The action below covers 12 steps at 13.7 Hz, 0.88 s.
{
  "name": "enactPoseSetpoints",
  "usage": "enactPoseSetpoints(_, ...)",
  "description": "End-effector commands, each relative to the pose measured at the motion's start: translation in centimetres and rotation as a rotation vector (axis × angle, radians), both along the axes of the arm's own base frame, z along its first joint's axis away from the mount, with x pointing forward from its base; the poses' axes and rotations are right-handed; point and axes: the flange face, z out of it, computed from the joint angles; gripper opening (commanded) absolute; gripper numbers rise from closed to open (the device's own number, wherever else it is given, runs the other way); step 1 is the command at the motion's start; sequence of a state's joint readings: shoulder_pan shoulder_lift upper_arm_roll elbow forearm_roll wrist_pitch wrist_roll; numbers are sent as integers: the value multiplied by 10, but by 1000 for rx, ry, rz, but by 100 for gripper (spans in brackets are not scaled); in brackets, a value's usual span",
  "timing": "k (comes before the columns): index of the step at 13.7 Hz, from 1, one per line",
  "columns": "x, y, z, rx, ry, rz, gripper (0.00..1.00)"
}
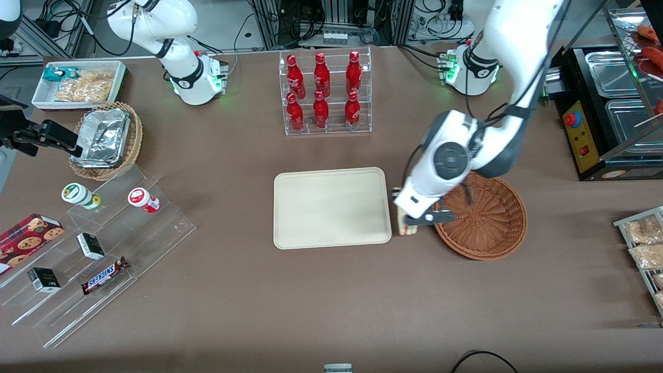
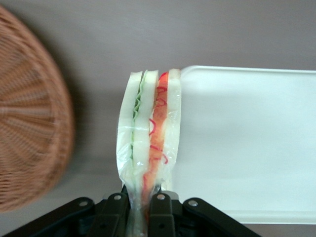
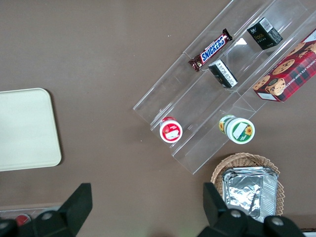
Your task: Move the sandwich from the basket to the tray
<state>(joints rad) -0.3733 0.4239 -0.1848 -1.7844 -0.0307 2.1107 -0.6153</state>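
Clear film wraps the sandwich, and the left arm's gripper is clamped on it, the two fingers pinching one end of the wedge so that the bread slices and the red and green filling layers stand on edge, pointing away from the wrist; in the front view the sandwich hangs in the gap between the basket and the tray, just beside the tray's edge that faces the working arm, clear of the wicker and not yet over the cream plastic; the basket looks empty, so the lift appears done and the carry across seems to be the step in hand; the wedge is probably light and soft, so a hard squeeze would crush the bread and press the filling out, while the smooth wrap could let it slip if the hold were slack; taking it across the flat faces, as here, seems sound, since the layers are pressed together rather than pried apart; held by one end only, the free part may sag or swing, so a slow carry and a low release onto the flat middle of the tray would suit it best
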Motion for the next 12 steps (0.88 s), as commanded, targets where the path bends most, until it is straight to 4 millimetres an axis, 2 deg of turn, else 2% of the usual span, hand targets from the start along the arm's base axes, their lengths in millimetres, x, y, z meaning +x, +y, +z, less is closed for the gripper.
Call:
enactPoseSetpoints(1, -8, -65, -4, -7, 7, 22, 3)
enactPoseSetpoints(2, -12, -90, -6, -13, 0, 30, 3)
enactPoseSetpoints(6, -28, -152, -17, -24, -10, 68, 3)
enactPoseSetpoints(8, -31, -170, -29, -24, -7, 73, 3)
enactPoseSetpoints(12, -34, -183, -54, -24, 4, 51, 8)
